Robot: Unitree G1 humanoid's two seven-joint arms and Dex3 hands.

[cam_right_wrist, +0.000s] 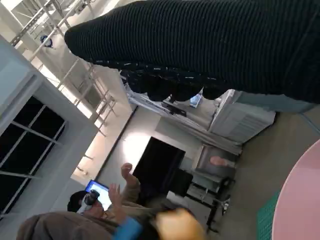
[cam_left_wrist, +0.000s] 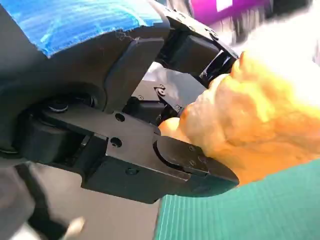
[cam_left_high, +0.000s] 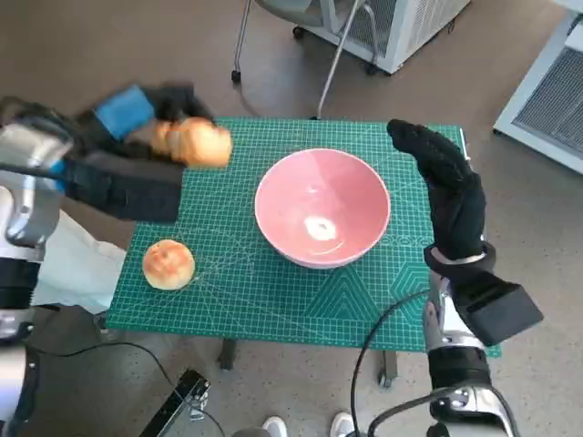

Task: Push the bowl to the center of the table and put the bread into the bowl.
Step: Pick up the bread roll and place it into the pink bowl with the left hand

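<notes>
A pink bowl [cam_left_high: 322,206] stands near the middle of the green mat [cam_left_high: 273,300]; a slice of its rim [cam_right_wrist: 300,205] shows in the right wrist view. My left hand [cam_left_high: 137,114] holds a golden bread roll [cam_left_high: 193,141] in the air over the mat's far left corner. Up close, the black fingers [cam_left_wrist: 190,170] wrap around the bread [cam_left_wrist: 255,130]. A second roll [cam_left_high: 168,264] lies on the mat at the near left. My right hand [cam_left_high: 446,187] hovers just right of the bowl with its fingers stretched out, holding nothing.
Metal chair legs [cam_left_high: 337,55] and a white cabinet [cam_left_high: 401,27] stand beyond the table. A grey unit [cam_left_high: 556,91] is at the far right. A person [cam_right_wrist: 100,210] sits in the background of the right wrist view. Shoes [cam_left_high: 305,425] show near the table's front edge.
</notes>
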